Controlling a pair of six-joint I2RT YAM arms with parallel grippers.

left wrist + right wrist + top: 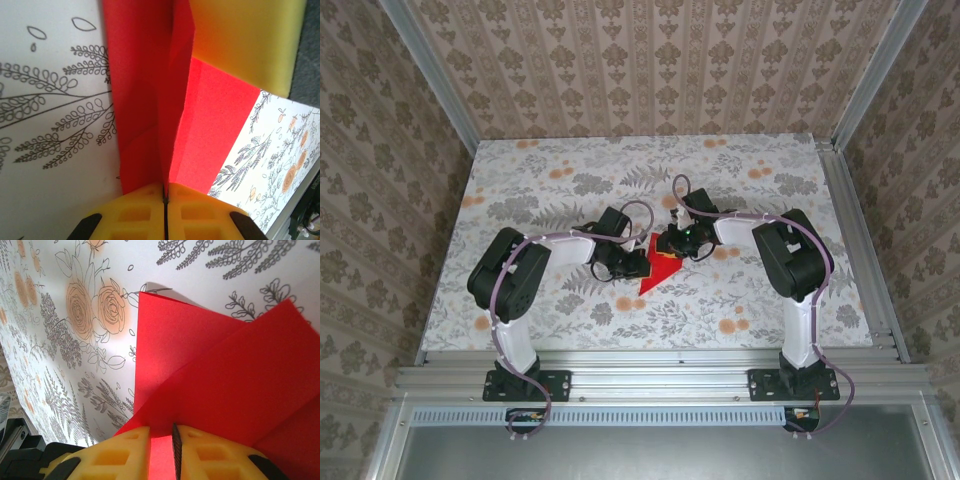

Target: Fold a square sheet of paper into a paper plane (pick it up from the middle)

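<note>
Robot arms: 2, one left arm and one right arm
Grippers: 2, one left gripper and one right gripper
Yellow fingers: 2 per gripper, 4 in total
Red paper sheet: 1
Table: 1

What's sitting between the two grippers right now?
The folded red paper, spanning from left gripper to right gripper in the top view; the left wrist view shows it pinched.

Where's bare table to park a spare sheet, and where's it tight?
Free: far strip of table up to the back wall; near middle, between folded red paper and front rail. Crowded: centre, where left gripper and right gripper are both at the paper.
</note>
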